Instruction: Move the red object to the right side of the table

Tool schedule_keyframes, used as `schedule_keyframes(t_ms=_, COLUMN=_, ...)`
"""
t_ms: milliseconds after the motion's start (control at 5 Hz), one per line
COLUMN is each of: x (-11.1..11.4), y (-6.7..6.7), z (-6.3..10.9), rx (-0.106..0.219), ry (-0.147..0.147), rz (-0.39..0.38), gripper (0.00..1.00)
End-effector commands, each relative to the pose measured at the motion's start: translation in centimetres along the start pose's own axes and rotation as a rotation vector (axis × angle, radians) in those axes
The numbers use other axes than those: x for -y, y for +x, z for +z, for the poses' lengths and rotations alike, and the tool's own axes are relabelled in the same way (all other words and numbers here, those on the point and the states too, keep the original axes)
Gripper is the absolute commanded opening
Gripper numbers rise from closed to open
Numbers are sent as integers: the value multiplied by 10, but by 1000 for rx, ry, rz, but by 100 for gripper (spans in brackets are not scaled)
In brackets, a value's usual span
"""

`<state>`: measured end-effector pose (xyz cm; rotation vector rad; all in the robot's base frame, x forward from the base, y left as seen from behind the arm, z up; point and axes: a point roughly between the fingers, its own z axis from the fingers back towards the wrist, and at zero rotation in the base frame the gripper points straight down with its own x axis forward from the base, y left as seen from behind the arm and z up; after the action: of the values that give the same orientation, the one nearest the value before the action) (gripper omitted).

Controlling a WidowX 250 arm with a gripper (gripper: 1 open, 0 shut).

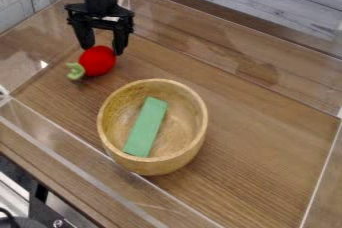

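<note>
The red object (98,61), a small rounded toy fruit with a light green stem pointing left, lies on the table (254,82) at the left. My black gripper (103,44) points straight down just behind and over it. The jaws are open and the fingertips (84,42) stand at about the fruit's top edge, to either side of it. I cannot tell whether they touch it. Nothing is gripped.
A wooden bowl (187,150) holding a flat green block (144,126) stands right in front of the fruit, near the table's middle. Low clear acrylic walls (40,17) border the table all round. Bare wood stretches to the right of the bowl.
</note>
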<state>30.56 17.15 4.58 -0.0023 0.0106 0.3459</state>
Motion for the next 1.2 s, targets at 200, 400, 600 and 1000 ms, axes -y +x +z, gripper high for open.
schedule_keyframes(t_ms=200, x=-9, y=13, z=9, rx=40, ry=4, rz=-7, gripper=100)
schedule_keyframes(t_ms=400, x=-11, y=12, z=1, rx=33, ry=-3, rz=-33, gripper=100)
schedule_keyframes(t_ms=600, x=-13, y=14, z=1, rx=26, ry=-8, rz=-3, gripper=100)
schedule_keyframes(t_ms=1000, x=-15, y=13, z=-2, rx=9, ry=-29, rz=60, gripper=100)
